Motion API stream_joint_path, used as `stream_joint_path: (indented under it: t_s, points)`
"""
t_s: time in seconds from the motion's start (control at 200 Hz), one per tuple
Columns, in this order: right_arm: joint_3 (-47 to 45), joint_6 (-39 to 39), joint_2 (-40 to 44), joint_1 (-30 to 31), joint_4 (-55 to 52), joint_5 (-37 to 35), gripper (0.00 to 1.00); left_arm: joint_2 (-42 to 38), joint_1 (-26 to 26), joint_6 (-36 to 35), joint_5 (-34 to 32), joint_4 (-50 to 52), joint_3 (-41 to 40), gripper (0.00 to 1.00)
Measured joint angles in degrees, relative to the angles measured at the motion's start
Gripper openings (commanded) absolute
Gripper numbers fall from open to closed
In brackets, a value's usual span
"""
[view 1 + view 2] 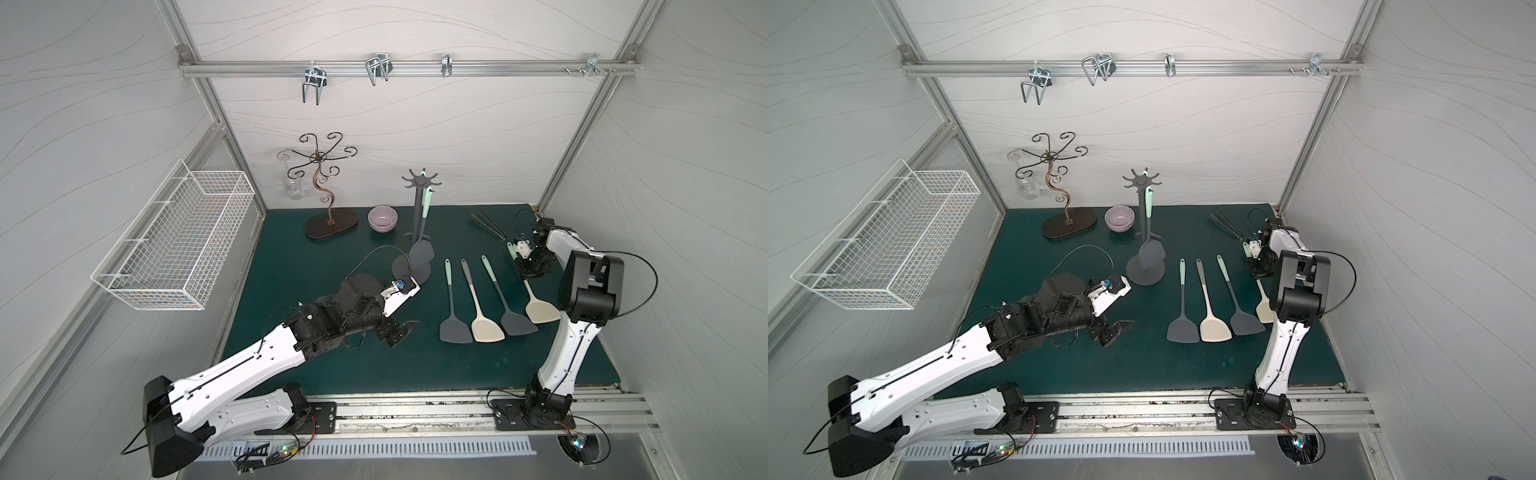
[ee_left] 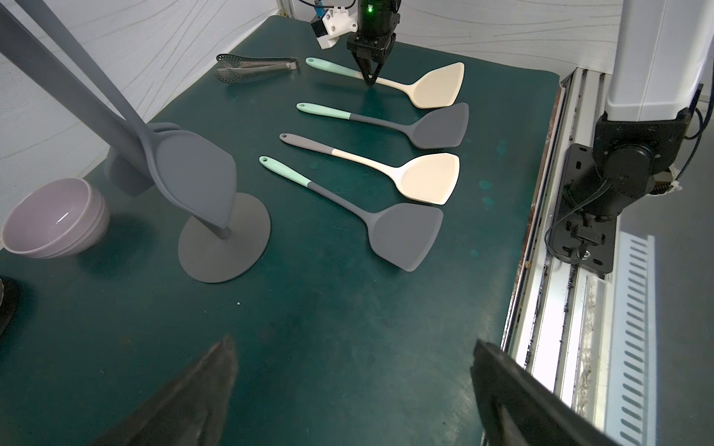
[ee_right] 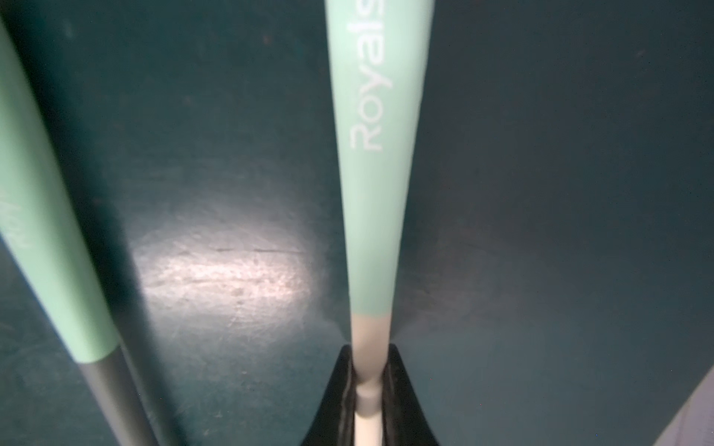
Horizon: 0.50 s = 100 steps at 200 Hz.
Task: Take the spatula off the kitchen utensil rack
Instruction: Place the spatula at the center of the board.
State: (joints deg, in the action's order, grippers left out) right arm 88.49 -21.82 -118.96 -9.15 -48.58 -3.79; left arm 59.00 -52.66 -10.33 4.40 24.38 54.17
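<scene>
Spatula [image 2: 436,87] at the bench [image 2: 309,316], grasped by the right end effector [image 2: 370,79].
It has a cream head, a slim cream neck and a mint handle printed "Royals…". It is the 3 o'clock member of a row of four, parallel to its neighbours [image 2: 440,125], at 4 o'clock from the rack [image 2: 216,258]. The head looks grounded and the handle perhaps slightly raised. The jaws pinch the neck just past the mint section, presumably the thinnest, surest hold. Two grey-headed spatulas [image 2: 197,173] hang from the rack. The left end effector [image 2: 353,343], spread and empty, hovers at 7 o'clock of the rack base, apparently parked out of the way.
</scene>
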Motion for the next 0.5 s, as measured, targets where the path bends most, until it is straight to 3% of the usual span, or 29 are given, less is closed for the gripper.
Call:
stream_joint_path:
  t_s: [0.225,0.5]
  points:
    - [-1.79,0.72,0.94,0.26,-0.04,-0.09,0.01,-0.24,0.0,0.0,0.07,-0.79,-0.55,0.99]
    - [-1.84,1.36,0.92,0.72,-0.28,-0.57,0.2,-0.72,0.0,0.0,0.07,-0.92,-1.03,0.99]
